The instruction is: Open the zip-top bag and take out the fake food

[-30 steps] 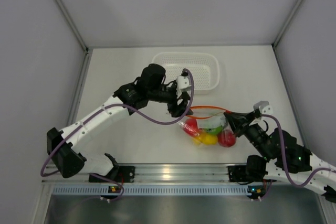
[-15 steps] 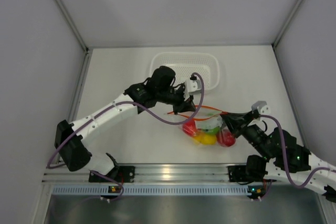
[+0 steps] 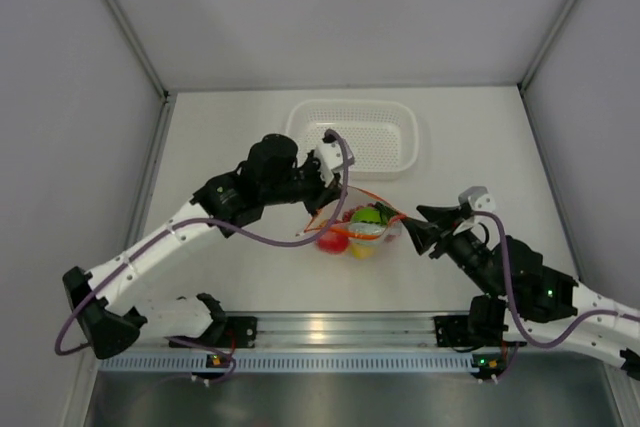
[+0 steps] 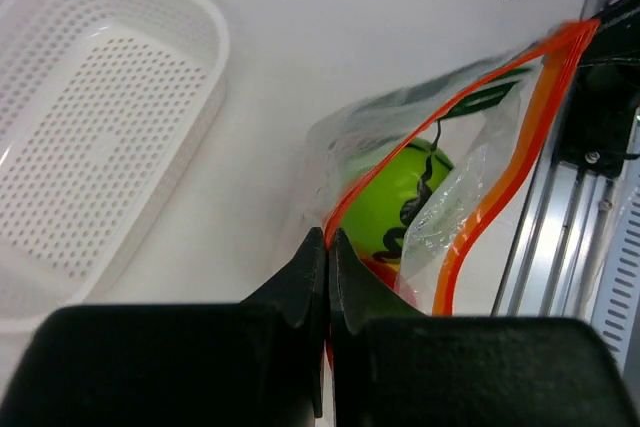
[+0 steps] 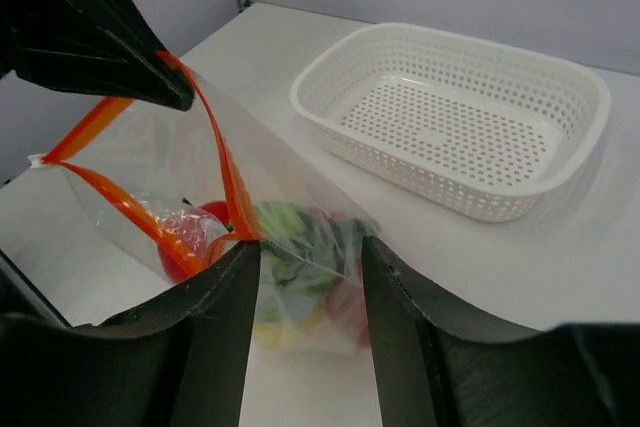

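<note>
The zip-top bag (image 3: 372, 234) is clear with an orange zip strip (image 4: 505, 162), and its mouth gapes. My left gripper (image 3: 323, 213) is shut on one side of that strip (image 4: 340, 222) and holds the bag up by it. Inside shows fake food: a green ball (image 4: 395, 197), a red piece (image 3: 332, 240) and a yellow piece (image 3: 362, 249). My right gripper (image 3: 411, 229) stands open just right of the bag. In the right wrist view the bag (image 5: 300, 247) hangs just beyond its spread fingers (image 5: 225, 297), and I cannot tell whether it touches them.
A white perforated basket (image 3: 400, 152) sits behind the bag near the back of the table, also in the wrist views (image 4: 60, 67) (image 5: 575, 117). The metal rail (image 3: 320, 329) runs along the near edge.
My left gripper closed on the zip strip and drew the bag to the left and up. My right gripper opened and let go of the bag's right end.
</note>
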